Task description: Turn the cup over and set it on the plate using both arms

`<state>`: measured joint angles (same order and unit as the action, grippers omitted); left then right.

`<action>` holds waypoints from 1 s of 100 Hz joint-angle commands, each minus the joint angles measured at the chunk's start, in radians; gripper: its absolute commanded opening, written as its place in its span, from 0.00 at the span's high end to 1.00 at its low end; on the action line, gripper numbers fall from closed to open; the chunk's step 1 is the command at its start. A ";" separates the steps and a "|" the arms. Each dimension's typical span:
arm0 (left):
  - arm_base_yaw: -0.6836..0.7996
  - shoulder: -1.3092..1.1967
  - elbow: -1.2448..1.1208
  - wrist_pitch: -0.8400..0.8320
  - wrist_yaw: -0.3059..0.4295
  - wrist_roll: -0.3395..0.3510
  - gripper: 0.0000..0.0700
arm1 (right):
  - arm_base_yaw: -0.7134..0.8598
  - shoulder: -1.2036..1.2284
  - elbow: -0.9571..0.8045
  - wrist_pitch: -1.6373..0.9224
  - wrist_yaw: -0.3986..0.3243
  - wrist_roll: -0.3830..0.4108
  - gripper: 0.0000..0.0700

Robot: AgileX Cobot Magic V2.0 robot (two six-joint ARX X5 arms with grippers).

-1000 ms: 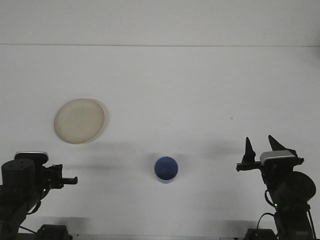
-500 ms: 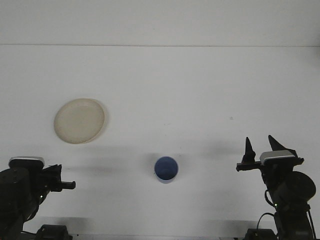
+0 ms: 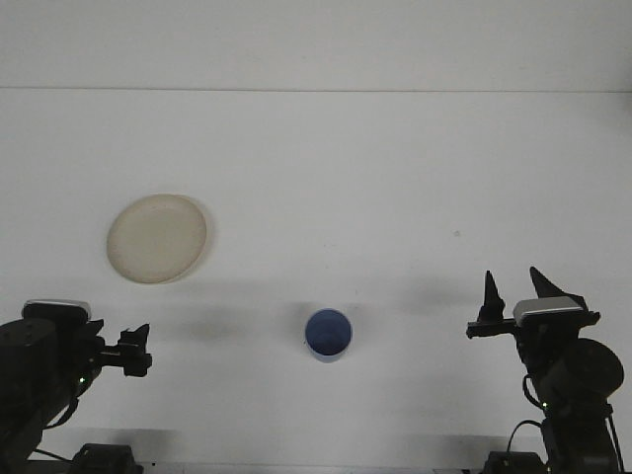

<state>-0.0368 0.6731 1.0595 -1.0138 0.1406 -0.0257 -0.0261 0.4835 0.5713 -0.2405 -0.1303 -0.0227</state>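
Observation:
A small blue cup (image 3: 328, 335) stands on the white table, near the front and a little right of centre. A round cream plate (image 3: 158, 238) lies flat at the left, well behind the cup. My left gripper (image 3: 136, 351) sits low at the front left, pointing right, about a plate's width short of the cup and holding nothing. My right gripper (image 3: 515, 288) is at the front right, open, its two dark fingers pointing up and away with nothing between them. Neither gripper touches the cup or the plate.
The white table (image 3: 375, 178) runs back to a far edge near the top of the view. A tiny dark speck (image 3: 456, 234) lies on it at the right.
The left gripper has shifted slightly and turned at the wrist, so its tip looks different now. The right arm, the cup and the plate have not moved.

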 commanded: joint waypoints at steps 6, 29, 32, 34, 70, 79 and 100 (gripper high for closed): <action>-0.024 0.097 0.071 -0.023 0.044 -0.049 0.26 | 0.000 0.000 0.014 0.016 0.000 -0.006 0.33; -0.180 0.300 0.219 -0.023 0.074 -0.095 0.26 | 0.000 0.000 0.014 0.015 0.000 -0.007 0.33; -0.209 0.325 0.237 -0.016 0.074 -0.103 0.27 | 0.000 0.000 0.014 0.015 0.000 -0.007 0.33; -0.228 0.341 0.248 -0.011 0.074 -0.107 0.27 | 0.000 0.000 0.014 0.015 0.000 -0.007 0.33; -0.558 0.634 0.365 0.085 0.066 -0.171 0.27 | 0.000 0.000 0.014 0.015 0.002 -0.007 0.33; -0.615 0.701 0.373 0.108 0.066 -0.180 0.27 | 0.000 0.000 0.014 0.015 0.004 -0.007 0.33; -0.710 0.838 0.375 0.182 0.066 -0.204 0.26 | 0.000 0.000 0.014 0.014 0.027 -0.008 0.33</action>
<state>-0.7254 1.4757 1.4071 -0.8440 0.2085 -0.2123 -0.0261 0.4835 0.5713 -0.2405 -0.1143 -0.0227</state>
